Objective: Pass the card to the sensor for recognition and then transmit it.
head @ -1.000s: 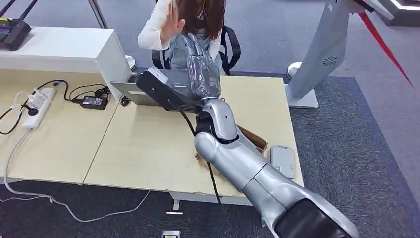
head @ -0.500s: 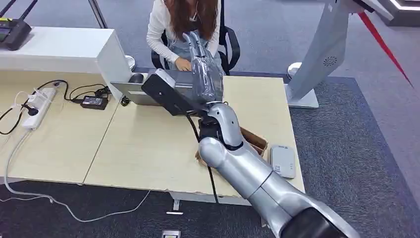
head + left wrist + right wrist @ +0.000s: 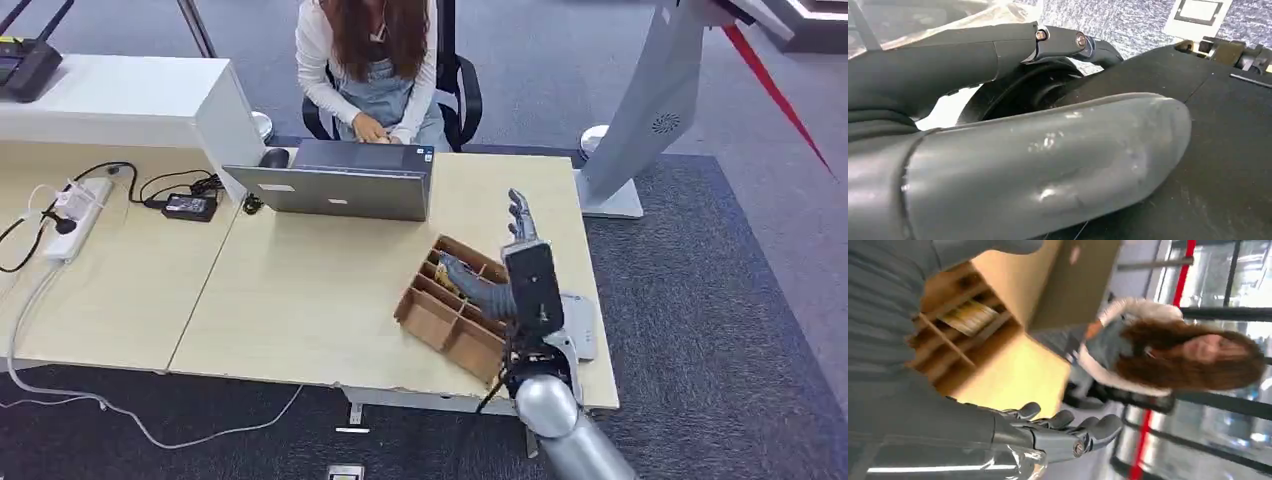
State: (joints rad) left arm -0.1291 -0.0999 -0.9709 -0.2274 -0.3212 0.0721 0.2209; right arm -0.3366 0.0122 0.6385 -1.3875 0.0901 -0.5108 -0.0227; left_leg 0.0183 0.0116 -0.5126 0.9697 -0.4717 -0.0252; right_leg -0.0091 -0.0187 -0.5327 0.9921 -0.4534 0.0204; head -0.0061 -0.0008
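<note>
Since the right hand [image 3: 500, 270] hangs above the divided box [image 3: 452, 318] with fingers spread and nothing in them, drop thumb-first onto the yellowish card [image 3: 967, 316] in its slot, probably edge-up. Left hand: can't tell.

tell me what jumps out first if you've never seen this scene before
The robot's right hand stands out first, raised over the brown divided box near the right end of the wooden desk, fingers apart and holding nothing. Next comes the person seated across the desk, behind the grey laptop. A flat grey device lies by the desk's right edge, beside the box.
</note>
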